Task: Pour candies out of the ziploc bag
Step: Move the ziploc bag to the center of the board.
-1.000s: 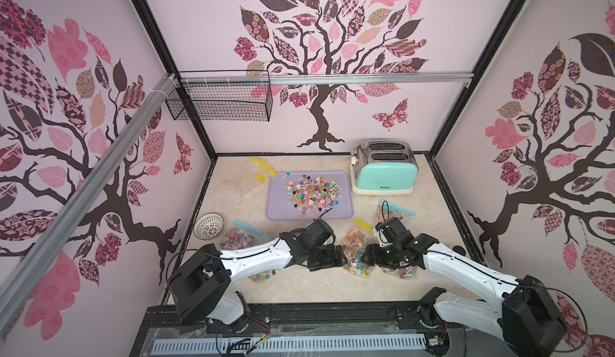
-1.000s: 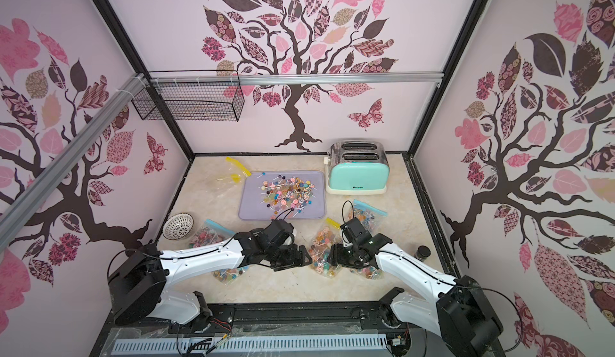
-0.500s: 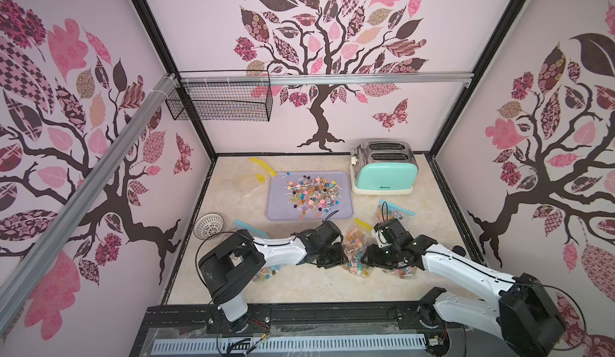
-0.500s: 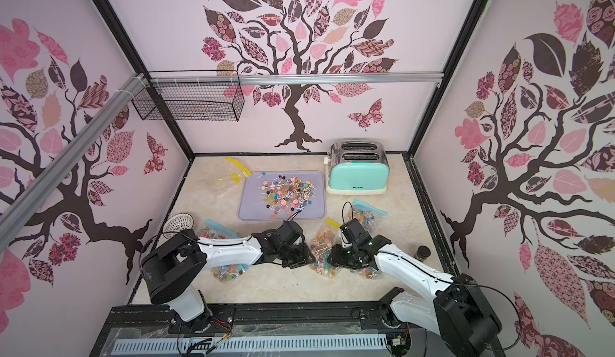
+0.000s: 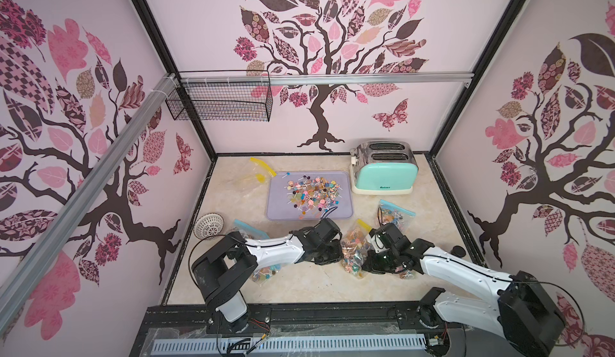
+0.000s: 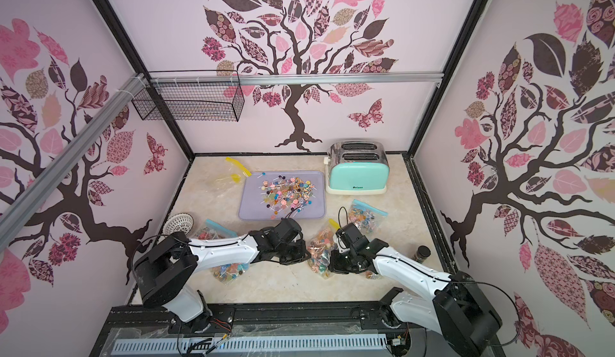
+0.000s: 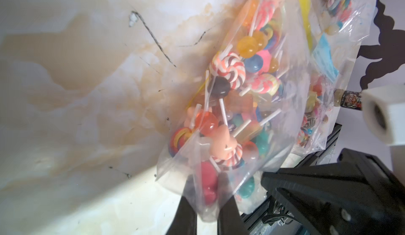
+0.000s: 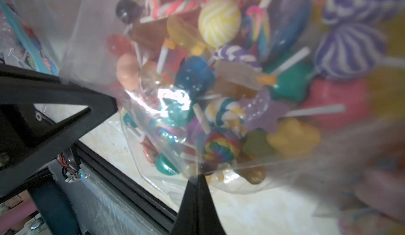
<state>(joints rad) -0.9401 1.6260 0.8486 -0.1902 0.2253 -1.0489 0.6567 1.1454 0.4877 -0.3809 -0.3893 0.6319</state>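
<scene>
The clear ziploc bag (image 5: pixel 354 247) with a yellow zip lies at the front of the table in both top views, full of candies (image 7: pixel 228 71) on white sticks. My left gripper (image 5: pixel 338 255) is at the bag's left side. In the left wrist view the left gripper (image 7: pixel 207 201) is shut on a bag corner, with a red sweet inside the film between the fingers. My right gripper (image 5: pixel 365 265) is at the bag's right side. In the right wrist view the right gripper (image 8: pixel 198 179) pinches the bag's film, jaws together. The bag (image 6: pixel 318 252) sags between them.
A purple tray (image 5: pixel 276 207) behind the grippers holds loose candies (image 5: pixel 311 194). A mint toaster (image 5: pixel 386 174) stands at the back right, an empty yellow-zip bag (image 5: pixel 256 174) at the back left. Blue-zip candy bags lie at the right (image 5: pixel 394 215) and under the left arm (image 5: pixel 266 272). A white basket (image 5: pixel 209 226) and a dark jar (image 5: pixel 457 250) sit near the side walls.
Both grippers were open beside the bag and have closed on it. The left gripper has come down a little at the bag's edge, and its arm has swung round.
</scene>
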